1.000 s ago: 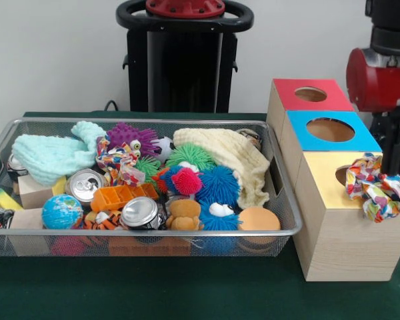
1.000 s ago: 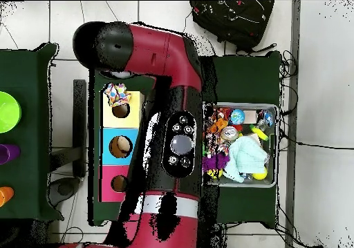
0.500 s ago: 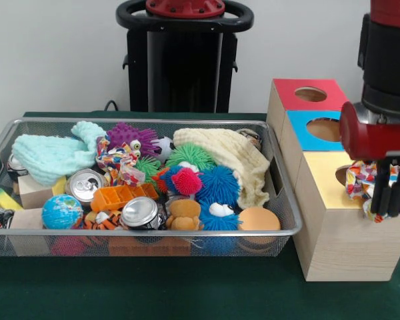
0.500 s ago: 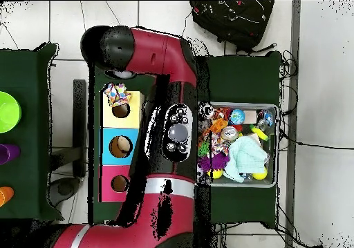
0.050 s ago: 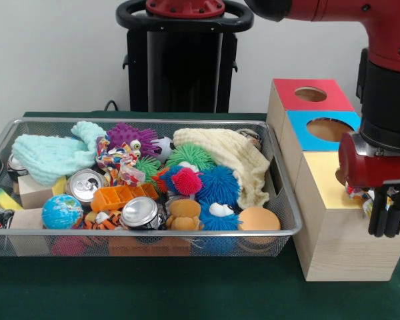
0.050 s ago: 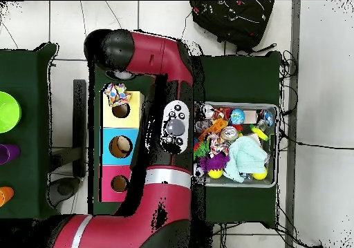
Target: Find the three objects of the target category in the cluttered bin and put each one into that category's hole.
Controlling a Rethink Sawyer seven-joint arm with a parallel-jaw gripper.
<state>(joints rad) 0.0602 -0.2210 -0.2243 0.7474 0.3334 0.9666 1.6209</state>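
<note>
Front view: gripper [image 5: 388,230] fingers together, empty, over soft, limp patterned cloth [image 6: 116,93] on yellow box [image 5: 323,183]; best pinched mid-bunch.

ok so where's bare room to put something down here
Bare green table runs in front of the wire bin and the boxes. The red box top is free around its hole. The bin is packed; the gripper crowds the yellow top.

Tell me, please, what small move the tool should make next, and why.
Probably it should take the multicoloured cloth and shift it a little toward the blue box, over the yellow box's hole. The overhead view shows the cloth lying on the yellow top beside the hole, not in it. In the front view the tool hangs right at the cloth.
</note>
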